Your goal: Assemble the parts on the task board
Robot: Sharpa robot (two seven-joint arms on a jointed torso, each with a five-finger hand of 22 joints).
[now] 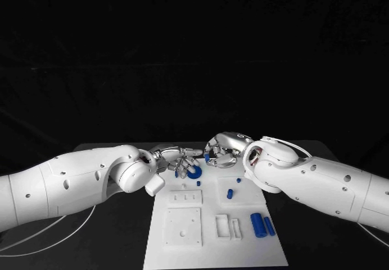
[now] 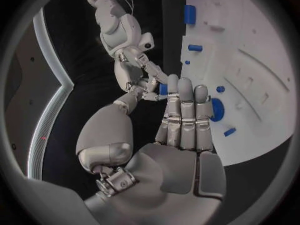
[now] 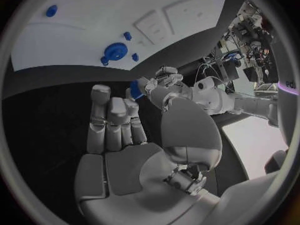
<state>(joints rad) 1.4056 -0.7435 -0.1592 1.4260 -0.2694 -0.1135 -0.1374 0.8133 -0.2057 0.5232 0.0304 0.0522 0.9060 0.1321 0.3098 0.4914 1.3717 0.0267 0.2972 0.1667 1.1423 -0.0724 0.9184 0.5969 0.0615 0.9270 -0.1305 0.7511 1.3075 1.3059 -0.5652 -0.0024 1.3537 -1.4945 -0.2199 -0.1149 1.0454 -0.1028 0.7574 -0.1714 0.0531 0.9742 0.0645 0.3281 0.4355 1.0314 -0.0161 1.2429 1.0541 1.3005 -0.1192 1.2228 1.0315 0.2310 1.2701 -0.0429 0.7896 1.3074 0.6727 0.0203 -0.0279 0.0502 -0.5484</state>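
1. Two hands meet above the far end of the white task board (image 1: 215, 247), and we see a small blue part (image 2: 162, 88) between their fingertips.
2. We judge this a handover: the right hand (image 1: 220, 153) pinches the part, while the left hand (image 1: 174, 159) has its fingers bent and part open beside it; whether it also grips, we cannot tell.
3. We should let one hand close firmly before the other lets go, keeping the part over the board.
4. Below them a blue ring (image 1: 194, 171) sits on the board, with a short peg (image 1: 230, 194) in a shallow recess and two blue cylinders (image 1: 262, 225) lying nearer us.
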